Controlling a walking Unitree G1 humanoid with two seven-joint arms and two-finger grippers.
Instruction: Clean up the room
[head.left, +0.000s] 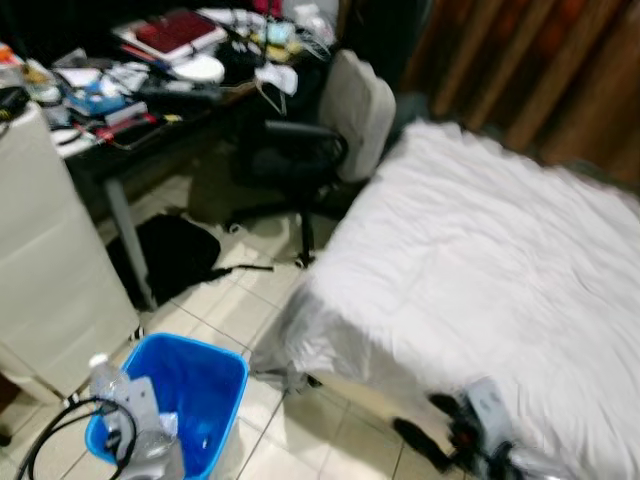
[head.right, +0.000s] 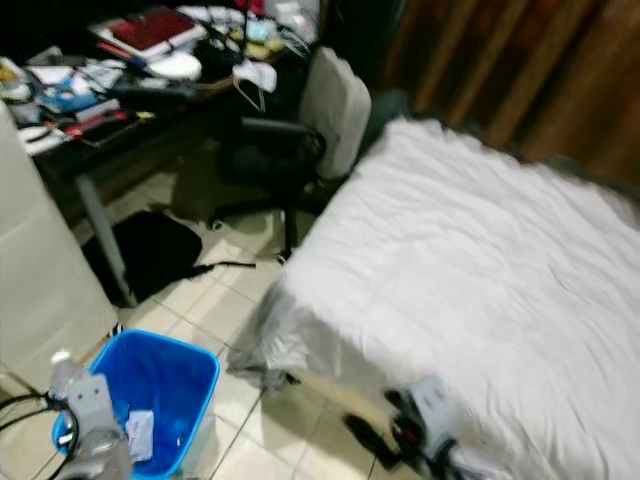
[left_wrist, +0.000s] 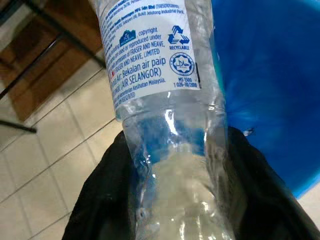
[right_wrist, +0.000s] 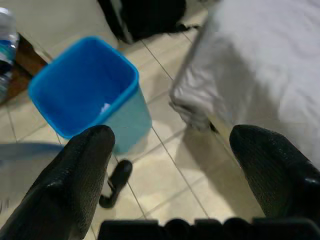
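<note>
Clear plastic water bottle (left_wrist: 165, 100), white label, clamped in left gripper (left_wrist: 175, 165) over blue bin (head.left: 205, 385) rim; right gripper (right_wrist: 172, 170) spread, empty; bed (head.left: 480, 270) beside bin.

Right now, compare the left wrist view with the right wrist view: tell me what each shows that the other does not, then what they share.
Left wrist view alone: the printed white label with its recycling mark, read close up on the clear plastic water bottle clamped between the left gripper's black fingers.

Right wrist view alone: the right gripper open and holding nothing, the white-sheeted bed, and a black bag on the floor.

Shared: the blue plastic bin, the bottle, and the beige tiled floor.
</note>
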